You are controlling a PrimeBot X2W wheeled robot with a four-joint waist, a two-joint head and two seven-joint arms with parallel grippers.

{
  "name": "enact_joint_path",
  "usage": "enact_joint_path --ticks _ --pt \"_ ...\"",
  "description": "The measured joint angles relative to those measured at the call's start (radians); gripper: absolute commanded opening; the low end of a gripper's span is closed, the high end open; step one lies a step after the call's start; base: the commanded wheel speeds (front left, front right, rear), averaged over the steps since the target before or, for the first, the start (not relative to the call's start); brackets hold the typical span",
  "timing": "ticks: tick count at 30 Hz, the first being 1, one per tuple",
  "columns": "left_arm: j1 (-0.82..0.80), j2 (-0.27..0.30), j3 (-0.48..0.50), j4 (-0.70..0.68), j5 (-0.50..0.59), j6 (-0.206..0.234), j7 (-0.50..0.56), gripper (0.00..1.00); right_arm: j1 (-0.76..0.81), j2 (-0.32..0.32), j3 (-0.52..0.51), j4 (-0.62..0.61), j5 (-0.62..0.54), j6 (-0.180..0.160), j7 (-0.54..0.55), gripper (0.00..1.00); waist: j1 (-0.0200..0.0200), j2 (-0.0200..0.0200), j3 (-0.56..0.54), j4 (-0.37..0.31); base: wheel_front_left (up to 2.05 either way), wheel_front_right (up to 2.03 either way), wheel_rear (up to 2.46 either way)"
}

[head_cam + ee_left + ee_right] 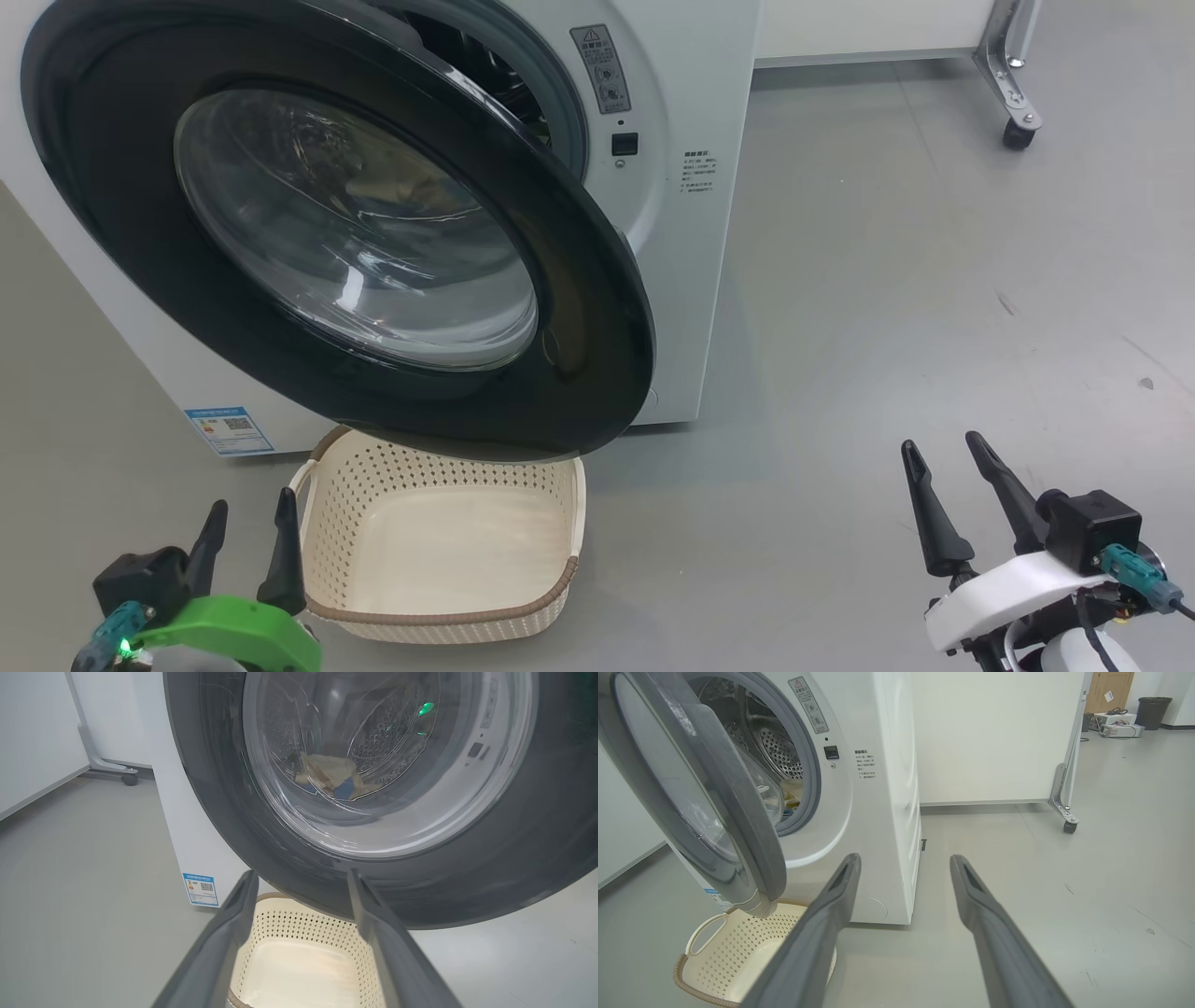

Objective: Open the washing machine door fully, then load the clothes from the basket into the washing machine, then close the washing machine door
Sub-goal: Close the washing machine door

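Up at 11 o'clock in head view, washing machine door [355, 233] partly swung open from the washing machine [695, 280], overhanging the basket [439, 476] at 6 o'clock. Through its glass, clothes [331, 779] inside the drum. At 7 o'clock left fingers [283, 551], at 4 o'clock right fingers [924, 509]: both spread, grasping nothing.

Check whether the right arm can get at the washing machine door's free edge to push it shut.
Probably yes. The right gripper is open and empty, and only bare floor lies between it and the free edge of the washing machine door. The basket sits under the door, left of that path.
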Motion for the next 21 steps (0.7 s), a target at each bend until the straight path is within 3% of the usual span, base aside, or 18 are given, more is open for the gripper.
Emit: enact_joint_path --ticks 21 --pt "0.078 -0.034 0.094 -0.061 0.075 -0.010 0.000 1.00 0.000 -0.006 0.000 -0.003 -0.011 0.000 0.000 1.00 0.0000 0.0000 -0.002 -0.002 0.00 0.00 0.00"
